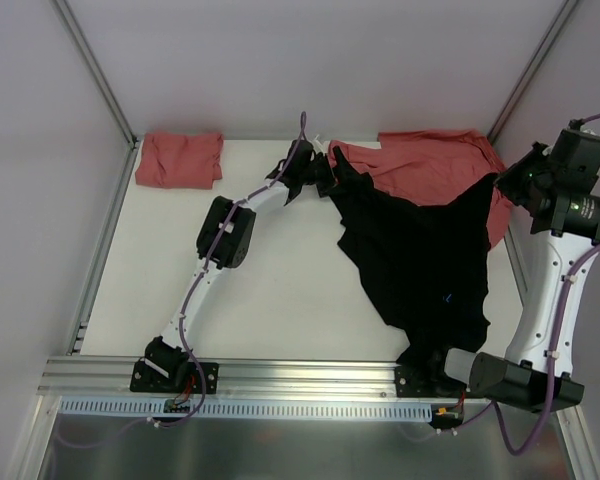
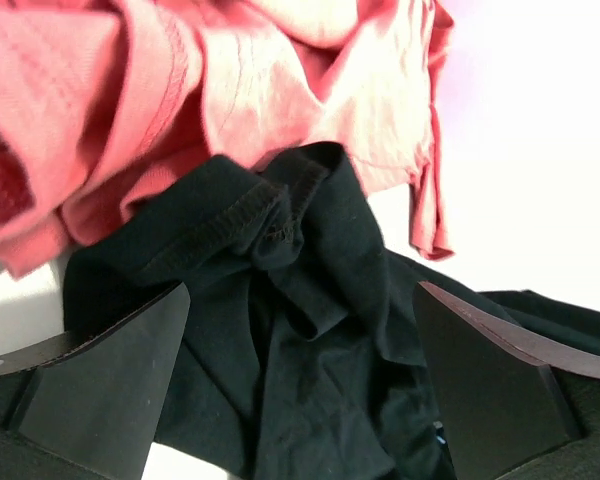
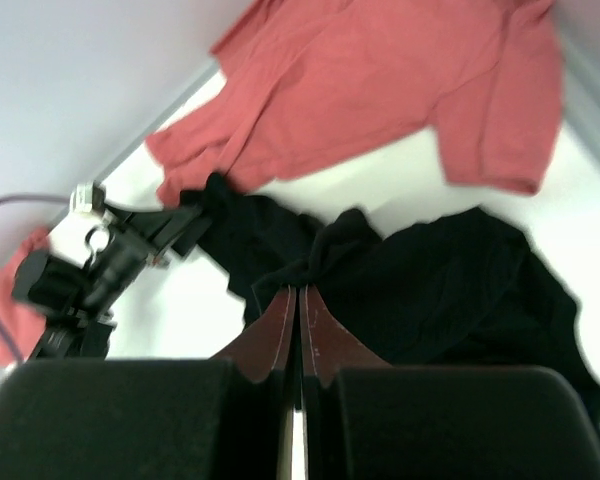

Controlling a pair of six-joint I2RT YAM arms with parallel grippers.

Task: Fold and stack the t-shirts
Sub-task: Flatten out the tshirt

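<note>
Black t-shirt lies rumpled (overlapping spread salmon shirt); folded salmon shirt at far-left corner.

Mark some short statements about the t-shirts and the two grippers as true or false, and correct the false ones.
1. A folded salmon-red cloth t-shirt lies at the far left corner of the table. True.
2. The left gripper is shut on the large black cloth t-shirt. False: it is open, with black cloth in the gap.
3. The right gripper is shut on the black t-shirt. True.
4. The black t-shirt is stacked on the folded one. False: it is unfolded, on the right, apart from it.
</note>
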